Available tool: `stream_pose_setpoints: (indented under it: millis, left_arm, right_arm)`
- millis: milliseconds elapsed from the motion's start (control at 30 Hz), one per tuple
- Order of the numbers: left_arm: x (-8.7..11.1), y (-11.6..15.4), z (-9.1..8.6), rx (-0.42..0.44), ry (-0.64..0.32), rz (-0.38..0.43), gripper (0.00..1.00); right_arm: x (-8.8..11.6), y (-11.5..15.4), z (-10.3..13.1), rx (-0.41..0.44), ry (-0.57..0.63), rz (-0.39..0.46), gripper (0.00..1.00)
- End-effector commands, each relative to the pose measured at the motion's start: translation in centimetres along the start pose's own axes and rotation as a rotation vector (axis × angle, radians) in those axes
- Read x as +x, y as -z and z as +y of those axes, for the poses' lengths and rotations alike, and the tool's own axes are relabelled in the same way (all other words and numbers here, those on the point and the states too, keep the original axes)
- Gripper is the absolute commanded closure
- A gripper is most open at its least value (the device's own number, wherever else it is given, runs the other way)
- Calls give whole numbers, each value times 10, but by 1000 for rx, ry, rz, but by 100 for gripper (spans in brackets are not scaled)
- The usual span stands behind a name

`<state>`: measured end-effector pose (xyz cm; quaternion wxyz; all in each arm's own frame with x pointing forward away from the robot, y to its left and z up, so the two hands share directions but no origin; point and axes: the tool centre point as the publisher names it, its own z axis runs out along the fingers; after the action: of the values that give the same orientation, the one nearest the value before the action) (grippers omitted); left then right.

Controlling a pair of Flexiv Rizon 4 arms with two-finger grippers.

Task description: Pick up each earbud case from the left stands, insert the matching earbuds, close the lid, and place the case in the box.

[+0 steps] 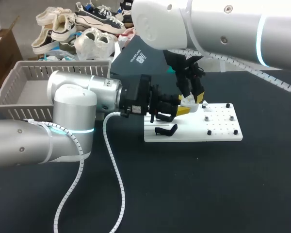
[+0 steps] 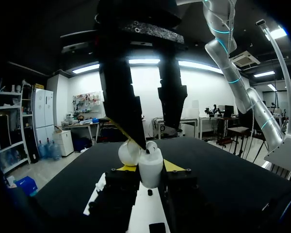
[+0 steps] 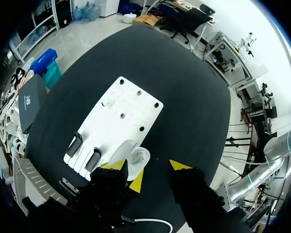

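Above the white board (image 1: pixel 223 128), my left gripper (image 1: pixel 182 111) clamps the open earbud case (image 2: pixel 150 171); higher above the board hangs my right gripper (image 3: pixel 153 170), fingers apart.

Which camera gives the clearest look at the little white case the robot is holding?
The left wrist view: the earbud case sits close up, lid open, in the left gripper. The right wrist view shows it from above, partly hidden; the head view, only a white sliver.

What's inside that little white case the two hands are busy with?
The case stands open in the left hand. One finger of the right hand reaches its mouth beside a small white piece, perhaps an earbud. The rest is hidden by that finger.
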<state>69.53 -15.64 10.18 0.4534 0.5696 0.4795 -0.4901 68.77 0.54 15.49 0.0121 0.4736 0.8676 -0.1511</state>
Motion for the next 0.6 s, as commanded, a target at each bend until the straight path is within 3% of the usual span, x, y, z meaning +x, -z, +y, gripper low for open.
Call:
stream_pose_setpoints:
  millis: [33, 67, 300, 433, 600]
  left_arm:
    - [-1, -1, -3, 5, -2, -1, 100]
    - [-1, -1, -3, 5, -2, -1, 100]
    - [-1, -1, -3, 5, -2, -1, 100]
    - [-1, -1, -3, 5, -2, -1, 100]
    - [-1, -1, -3, 5, -2, -1, 100]
  right_arm:
    - [-1, 7, -22, -116, 15, 12, 5]
    - [0, 9, -26, -144, 9, 17, 0]
    - [2, 12, -48, -407, 37, 34, 0]
    - [0, 13, -56, -568, 136, 45, 0]
    - [-2, 18, -64, -680, 243, 10, 0]
